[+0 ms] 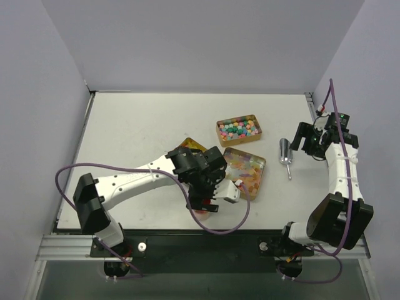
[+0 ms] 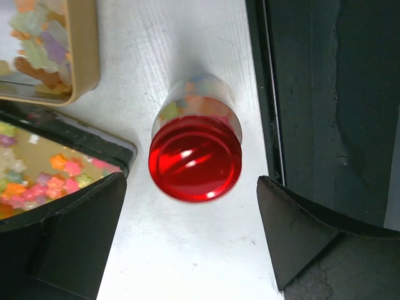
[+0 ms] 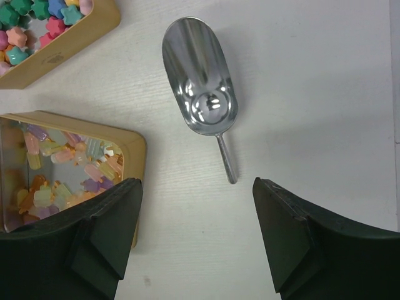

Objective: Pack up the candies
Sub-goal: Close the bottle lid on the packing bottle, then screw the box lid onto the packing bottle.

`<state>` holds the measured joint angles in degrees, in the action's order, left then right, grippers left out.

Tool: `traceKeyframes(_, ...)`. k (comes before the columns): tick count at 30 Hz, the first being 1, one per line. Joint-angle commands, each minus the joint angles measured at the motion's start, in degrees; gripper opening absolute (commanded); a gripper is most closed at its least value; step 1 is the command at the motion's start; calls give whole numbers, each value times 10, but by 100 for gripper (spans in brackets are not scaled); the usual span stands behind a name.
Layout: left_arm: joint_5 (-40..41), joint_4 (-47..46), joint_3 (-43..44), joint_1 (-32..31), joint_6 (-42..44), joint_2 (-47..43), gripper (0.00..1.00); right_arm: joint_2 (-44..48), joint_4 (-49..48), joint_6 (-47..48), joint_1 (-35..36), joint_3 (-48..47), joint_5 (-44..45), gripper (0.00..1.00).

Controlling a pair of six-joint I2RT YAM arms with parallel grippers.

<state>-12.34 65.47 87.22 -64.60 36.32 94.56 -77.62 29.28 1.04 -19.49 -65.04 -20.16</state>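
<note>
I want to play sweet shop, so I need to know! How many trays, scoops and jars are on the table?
Trays: 3 (bright tray, pastel tray, half-hidden tray)
Metal scoop: 1
Jar with red lid: 1
Total: 5

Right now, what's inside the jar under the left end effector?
Pastel candies show through the clear wall of the jar, just behind its red lid. The lid faces the camera and covers the rest, so how full the jar is cannot be seen.
</note>
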Motion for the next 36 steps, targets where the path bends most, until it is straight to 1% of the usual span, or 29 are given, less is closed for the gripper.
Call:
traceKeyframes(1,-44,-32,-48,21,53,-125,97,10,29,-2,-4,-33,-8,73)
traceKeyframes(3,-55,-73,-93,41,47,-202,97,8,36,3,-4,-47,-8,73)
traceKeyframes(4,-62,-102,-154,77,29,-232,97,7,42,5,-4,-51,-8,73)
traceKeyframes(5,-70,-140,-185,105,-5,-290,97,8,44,7,-5,-56,-8,73)
traceKeyframes(6,-85,-215,-223,130,-73,-318,97,7,46,8,-4,-63,-6,73)
traceKeyframes(7,-99,-250,-255,155,-104,-344,98,9,53,12,-4,-67,-5,73)
traceKeyframes(8,-99,-289,-318,188,-143,-390,98,10,56,15,-4,-69,-7,73)
traceKeyframes(9,-78,-365,-347,195,-218,-408,98,10,60,19,-4,-72,-8,73)
traceKeyframes(10,-67,-398,-374,200,-245,-428,97,11,67,27,-4,-76,-11,73)
traceKeyframes(11,-56,-435,-441,202,-271,-464,97,9,72,32,-4,-78,-13,73)
traceKeyframes(12,-36,-505,-471,201,-301,-483,98,5,77,38,-2,-83,-15,73)
traceKeyframes(14,-44,-581,-545,200,-314,-527,97,-2,92,51,-3,-93,-14,73)
traceKeyframes(15,-24,-617,-587,189,-324,-529,97,-10,97,54,-1,-98,-10,73)
traceKeyframes(17,12,-640,-611,175,-345,-503,97,-20,108,63,0,-112,-8,73)
traceKeyframes(18,29,-666,-623,168,-383,-492,97,-30,111,66,2,-118,-6,73)
traceKeyframes(19,38,-700,-636,159,-393,-483,97,-32,115,69,3,-123,-3,73)
traceKeyframes(20,52,-727,-648,143,-397,-462,97,-35,115,72,3,-127,-4,73)
traceKeyframes(21,77,-782,-659,119,-394,-449,97,-39,114,80,6,-134,-3,73)
traceKeyframes(22,110,-810,-678,70,-390,-436,97,-43,117,82,11,-138,3,73)
traceKeyframes(23,145,-836,-685,56,-390,-406,97,-46,118,84,12,-142,2,73)
traceKeyframes(25,151,-908,-707,32,-394,-376,97,-47,117,99,17,-146,-4,73)
traceKeyframes(26,175,-934,-718,17,-389,-353,98,-52,117,105,18,-147,-14,73)
traceKeyframes(27,194,-985,-733,1,-378,-340,98,-54,116,111,21,-149,-23,73)
traceKeyframes(28,196,-1011,-746,-11,-376,-329,97,-59,117,129,23,-150,-36,73)
traceKeyframes(31,189,-1085,-753,-9,-367,-274,97,-80,117,153,32,-156,-69,72)
traceKeyframes(32,184,-1134,-758,-9,-336,-237,97,-89,117,157,39,-160,-89,71)
traceKeyframes(34,174,-1189,-764,-5,-327,-188,97,-95,116,178,48,-165,-106,70)
traceKeyframes(35,172,-1250,-768,-4,-325,-134,98,-96,116,186,65,-167,-109,70)
traceKeyframes(36,160,-1281,-769,-4,-324,-107,97,-96,116,195,73,-168,-114,70)
